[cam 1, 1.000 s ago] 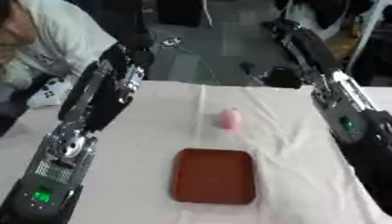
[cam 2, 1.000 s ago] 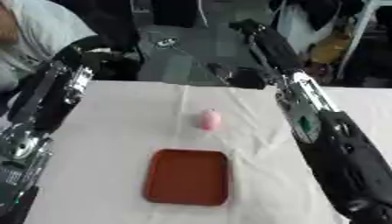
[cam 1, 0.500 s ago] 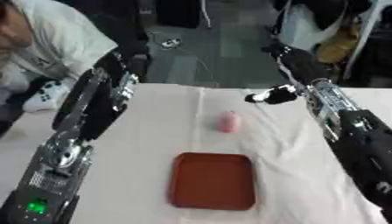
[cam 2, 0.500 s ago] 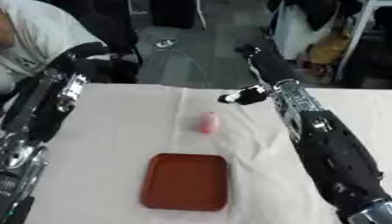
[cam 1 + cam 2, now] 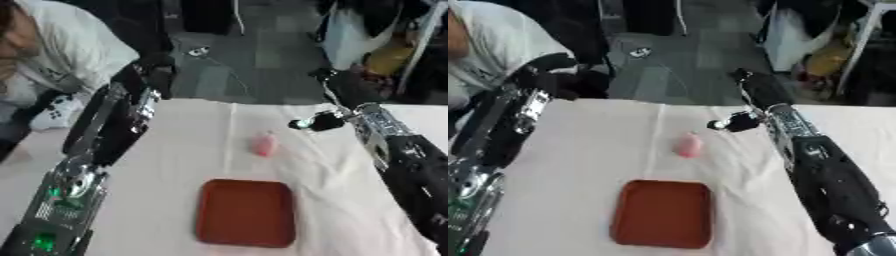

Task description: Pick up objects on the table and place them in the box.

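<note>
A small pink object [image 5: 262, 145] lies on the white tablecloth near the table's middle. In front of it lies a flat red-brown tray [image 5: 245, 212] with nothing in it. My right hand [image 5: 756, 90] hangs over the far right part of the table, right of the pink object and apart from it. Its fingers stretch away from me, its thumb [image 5: 730, 122] points left, and it holds nothing. My left hand [image 5: 555, 80] is a dark shape at the far left edge of the table, well away from the pink object.
The white cloth [image 5: 166, 150] covers the whole table. My two black and silver forearms run along its left and right sides. Beyond the far edge are grey floor with a cable and, at the upper right, bags [image 5: 385, 55].
My right hand has come down and nearer, over the table right of the pink object. The pink object and the tray have stayed put.
</note>
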Controlling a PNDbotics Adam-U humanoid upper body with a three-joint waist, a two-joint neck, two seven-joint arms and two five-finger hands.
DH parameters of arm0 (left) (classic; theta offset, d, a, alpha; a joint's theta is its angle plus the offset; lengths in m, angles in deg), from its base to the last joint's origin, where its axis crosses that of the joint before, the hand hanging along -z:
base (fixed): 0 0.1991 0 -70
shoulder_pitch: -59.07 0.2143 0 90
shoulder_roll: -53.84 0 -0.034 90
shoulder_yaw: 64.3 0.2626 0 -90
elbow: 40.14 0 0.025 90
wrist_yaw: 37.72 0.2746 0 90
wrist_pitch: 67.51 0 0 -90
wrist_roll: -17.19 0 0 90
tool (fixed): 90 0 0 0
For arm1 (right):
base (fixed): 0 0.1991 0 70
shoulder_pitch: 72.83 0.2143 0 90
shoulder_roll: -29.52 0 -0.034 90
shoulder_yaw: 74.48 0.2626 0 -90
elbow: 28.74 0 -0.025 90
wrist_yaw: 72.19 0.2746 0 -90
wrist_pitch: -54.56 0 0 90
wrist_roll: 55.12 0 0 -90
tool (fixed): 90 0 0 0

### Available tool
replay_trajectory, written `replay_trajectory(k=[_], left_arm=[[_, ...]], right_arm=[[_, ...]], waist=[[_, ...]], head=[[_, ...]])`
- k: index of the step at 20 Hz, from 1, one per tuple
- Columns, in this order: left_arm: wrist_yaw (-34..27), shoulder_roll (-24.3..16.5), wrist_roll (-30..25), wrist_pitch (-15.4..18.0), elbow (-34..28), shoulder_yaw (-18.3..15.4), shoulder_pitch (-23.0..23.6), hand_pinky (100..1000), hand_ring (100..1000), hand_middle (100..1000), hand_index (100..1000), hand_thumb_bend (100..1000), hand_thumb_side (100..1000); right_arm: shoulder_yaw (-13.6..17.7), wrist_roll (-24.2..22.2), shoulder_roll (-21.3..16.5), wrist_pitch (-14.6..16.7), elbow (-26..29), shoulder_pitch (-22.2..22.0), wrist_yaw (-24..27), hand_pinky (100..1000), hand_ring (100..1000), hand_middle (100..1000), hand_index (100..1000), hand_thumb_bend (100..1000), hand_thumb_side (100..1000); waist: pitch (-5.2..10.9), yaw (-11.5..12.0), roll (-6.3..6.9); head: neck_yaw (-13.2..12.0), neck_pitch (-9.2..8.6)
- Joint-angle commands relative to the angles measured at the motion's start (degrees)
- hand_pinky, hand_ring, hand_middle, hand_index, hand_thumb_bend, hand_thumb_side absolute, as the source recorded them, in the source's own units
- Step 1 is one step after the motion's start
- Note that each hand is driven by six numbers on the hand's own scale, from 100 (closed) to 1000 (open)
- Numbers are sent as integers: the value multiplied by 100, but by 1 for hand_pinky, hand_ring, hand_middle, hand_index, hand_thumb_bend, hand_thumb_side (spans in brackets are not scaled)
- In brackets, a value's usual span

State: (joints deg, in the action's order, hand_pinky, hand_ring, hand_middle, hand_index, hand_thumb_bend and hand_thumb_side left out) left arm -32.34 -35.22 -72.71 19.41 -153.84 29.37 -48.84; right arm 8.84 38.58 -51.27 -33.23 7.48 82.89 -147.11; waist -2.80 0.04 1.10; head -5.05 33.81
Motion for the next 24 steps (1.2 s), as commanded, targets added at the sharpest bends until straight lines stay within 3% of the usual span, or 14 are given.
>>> replay_trajectory(k=[1,24], left_arm=[[-25,-7,-36,13,-89,7,-121,695,765,835,907,100,773],[-92,183,-106,69,-89,76,-369,692,764,835,908,100,774]], right_arm=[[49,30,-27,0,9,219,-1,702,758,852,938,804,650],[14,-42,174,117,-104,219,584,670,734,825,919,740,737]], waist=[[42,35,8],[-181,349,-57]], head=[[91,-99],[104,-281]])
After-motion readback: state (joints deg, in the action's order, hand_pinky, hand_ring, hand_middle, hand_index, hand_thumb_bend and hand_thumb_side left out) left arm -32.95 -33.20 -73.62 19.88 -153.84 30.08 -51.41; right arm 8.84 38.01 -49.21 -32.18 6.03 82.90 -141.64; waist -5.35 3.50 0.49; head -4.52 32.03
